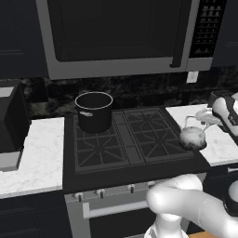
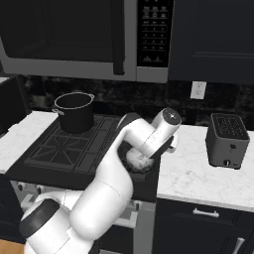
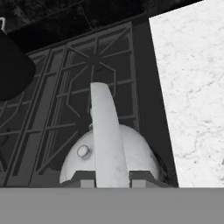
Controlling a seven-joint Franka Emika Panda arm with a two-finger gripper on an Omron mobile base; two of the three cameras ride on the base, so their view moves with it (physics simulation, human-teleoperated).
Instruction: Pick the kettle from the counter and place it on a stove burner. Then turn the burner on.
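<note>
Black cooktop (image 1: 132,153), right edge beside counter (image 1: 223,144): kettle (image 1: 193,137) upright, handle arch running near-far, pinched by gripper (image 3: 112,180).

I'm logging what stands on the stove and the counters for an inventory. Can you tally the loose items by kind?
Kettles: 1, the silvery kettle, over the cooktop's right edge, its handle between the fingers
Pots: 1, the black pot on the back left burner
Toasters: 1, the toaster on the right counter
Other appliances: 1, the dark appliance on the left counter
Total: 4
</note>
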